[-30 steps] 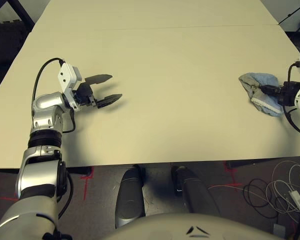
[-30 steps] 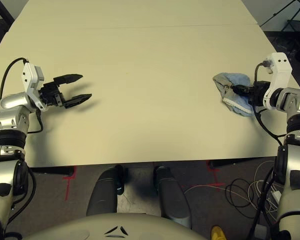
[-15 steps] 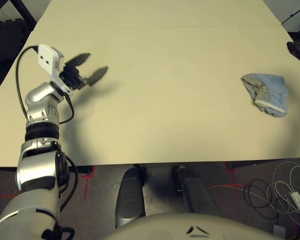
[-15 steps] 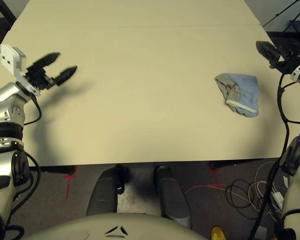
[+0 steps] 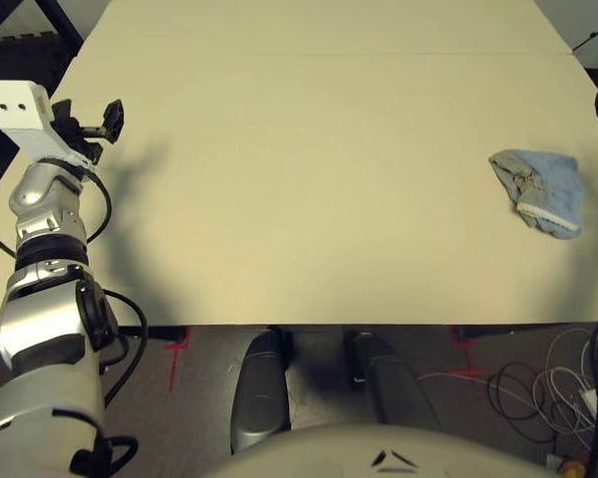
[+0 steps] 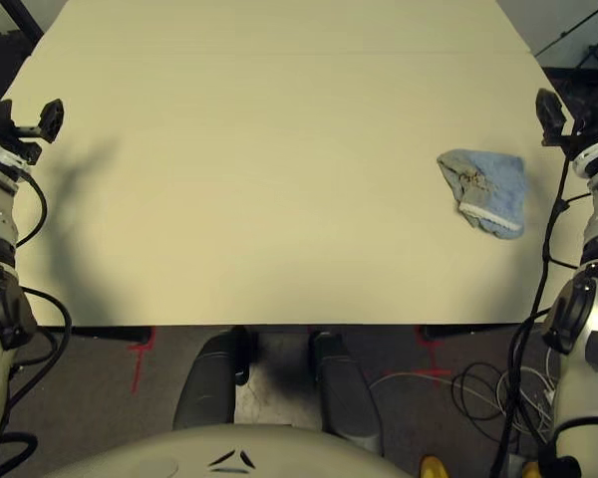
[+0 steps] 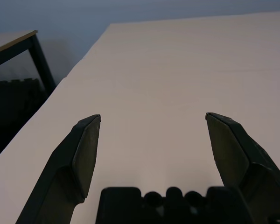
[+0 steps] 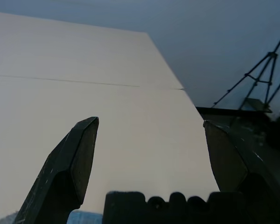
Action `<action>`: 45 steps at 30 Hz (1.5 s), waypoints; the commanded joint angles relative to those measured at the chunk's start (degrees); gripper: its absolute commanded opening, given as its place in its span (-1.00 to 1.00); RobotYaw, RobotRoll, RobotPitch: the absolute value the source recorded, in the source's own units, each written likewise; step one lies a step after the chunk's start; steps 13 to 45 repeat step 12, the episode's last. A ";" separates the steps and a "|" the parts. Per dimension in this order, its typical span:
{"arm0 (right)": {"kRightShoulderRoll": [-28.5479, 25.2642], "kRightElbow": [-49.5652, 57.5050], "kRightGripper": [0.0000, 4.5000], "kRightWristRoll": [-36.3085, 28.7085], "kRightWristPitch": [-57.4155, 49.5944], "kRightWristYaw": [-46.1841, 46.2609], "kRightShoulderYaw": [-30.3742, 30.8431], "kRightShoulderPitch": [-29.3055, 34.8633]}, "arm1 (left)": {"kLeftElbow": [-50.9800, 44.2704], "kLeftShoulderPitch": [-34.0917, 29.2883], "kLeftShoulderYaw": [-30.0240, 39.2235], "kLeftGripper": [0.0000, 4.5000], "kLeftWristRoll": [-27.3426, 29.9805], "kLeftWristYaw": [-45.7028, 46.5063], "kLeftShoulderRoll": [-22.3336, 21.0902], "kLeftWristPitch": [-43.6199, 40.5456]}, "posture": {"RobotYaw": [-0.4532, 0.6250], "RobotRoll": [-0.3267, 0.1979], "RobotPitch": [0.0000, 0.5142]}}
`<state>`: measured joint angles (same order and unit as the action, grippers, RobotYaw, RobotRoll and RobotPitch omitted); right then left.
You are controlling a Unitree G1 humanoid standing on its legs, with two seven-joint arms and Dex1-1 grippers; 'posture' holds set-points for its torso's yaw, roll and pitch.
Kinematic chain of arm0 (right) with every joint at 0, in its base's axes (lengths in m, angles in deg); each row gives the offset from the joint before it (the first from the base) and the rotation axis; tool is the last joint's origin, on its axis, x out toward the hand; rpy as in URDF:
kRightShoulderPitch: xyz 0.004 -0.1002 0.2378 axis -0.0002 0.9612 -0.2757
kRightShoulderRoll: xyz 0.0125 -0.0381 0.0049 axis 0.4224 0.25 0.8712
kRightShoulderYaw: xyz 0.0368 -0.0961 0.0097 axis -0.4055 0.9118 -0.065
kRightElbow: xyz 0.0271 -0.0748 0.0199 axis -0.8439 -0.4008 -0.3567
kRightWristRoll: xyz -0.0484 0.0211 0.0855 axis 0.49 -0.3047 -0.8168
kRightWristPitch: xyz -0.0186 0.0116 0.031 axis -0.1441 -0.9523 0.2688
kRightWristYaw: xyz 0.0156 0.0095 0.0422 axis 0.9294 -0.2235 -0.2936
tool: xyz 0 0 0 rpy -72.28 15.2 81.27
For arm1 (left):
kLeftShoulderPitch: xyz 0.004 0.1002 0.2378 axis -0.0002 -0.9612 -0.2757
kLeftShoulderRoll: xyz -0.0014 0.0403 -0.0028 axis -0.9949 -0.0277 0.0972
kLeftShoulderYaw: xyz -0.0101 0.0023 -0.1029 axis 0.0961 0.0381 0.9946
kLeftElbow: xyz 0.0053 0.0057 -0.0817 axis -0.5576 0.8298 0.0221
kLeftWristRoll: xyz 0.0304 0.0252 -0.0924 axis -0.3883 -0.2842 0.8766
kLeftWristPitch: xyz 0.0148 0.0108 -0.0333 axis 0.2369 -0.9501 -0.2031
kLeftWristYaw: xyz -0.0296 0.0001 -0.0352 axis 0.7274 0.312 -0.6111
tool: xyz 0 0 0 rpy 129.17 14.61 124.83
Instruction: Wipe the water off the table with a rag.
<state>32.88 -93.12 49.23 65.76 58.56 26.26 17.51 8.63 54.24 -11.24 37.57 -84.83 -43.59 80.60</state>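
Note:
The light blue rag point(image 5: 539, 190) lies crumpled on the right part of the cream table point(image 5: 319, 199), with nothing touching it. My right gripper point(image 6: 550, 116) is raised at the table's right edge, beyond and to the right of the rag; in the right wrist view it point(image 8: 151, 120) stands open and holds nothing. Over the table's left edge my left gripper point(image 5: 88, 118) is lifted, and it point(image 7: 151, 116) is open and holds nothing in the left wrist view. The water is out of view; I make out no spots on the tabletop.
A thin seam point(image 5: 329, 54) crosses the far part of the table. Cables point(image 5: 538, 383) lie on the floor at the right. A tripod point(image 8: 266, 70) stands beyond the right edge, and a dark-legged table point(image 7: 23, 46) beyond the left edge.
The right gripper let go of the rag, opened and drew back to the right edge. The left arm lifted and swung back to the left edge. The rag stays put.

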 commanded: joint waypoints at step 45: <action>1.53 -1.07 0.98 -0.92 0.51 0.90 -2.76 0.63 | 1.19 -1.78 -0.03 1.00 -1.44 1.73 0.50 1.60 | 0.12 0.25 -0.25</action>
